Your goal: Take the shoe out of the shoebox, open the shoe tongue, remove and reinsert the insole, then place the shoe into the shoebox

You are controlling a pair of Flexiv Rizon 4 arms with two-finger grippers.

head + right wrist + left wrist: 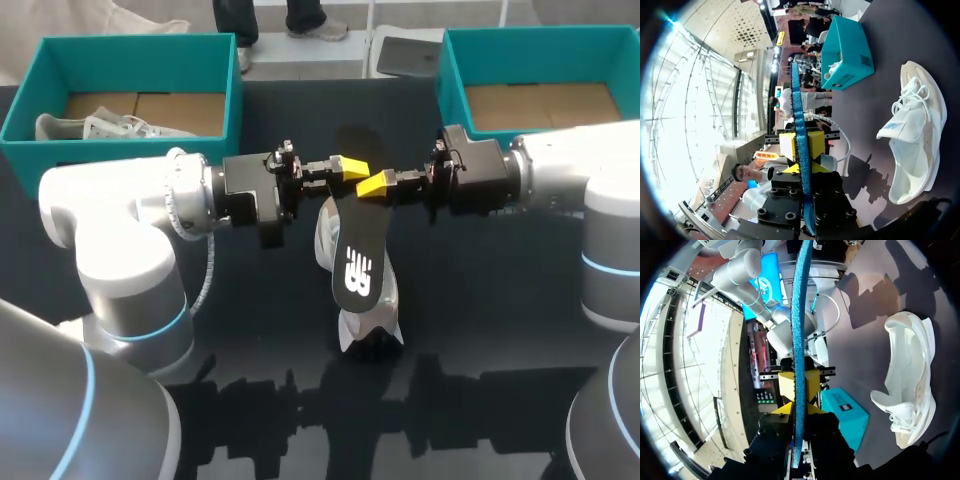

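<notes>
At middle of counter [500, 330]: insole [360, 255] pinched between left pincer [345, 167] and right pincer [378, 184], over shoe [372, 310]. Behind: left shoebox [120, 48] with second shoe [100, 127] inside, right shoebox [450, 75] opposite.

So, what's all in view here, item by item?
insole: one, black top, blue underside, held up in mid-air at the centre
loose shoe: one, white, on the table under the insole
boxed shoe: one, white, inside the left shoebox
left shoebox: one, teal, far left of the table
right shoebox: one, teal, far right, only its brown cardboard floor showing
table: one, glossy black
left pincer: one, yellow-tipped, shut on the insole's far end
right pincer: one, yellow-tipped, shut on the same end from the other side
</notes>
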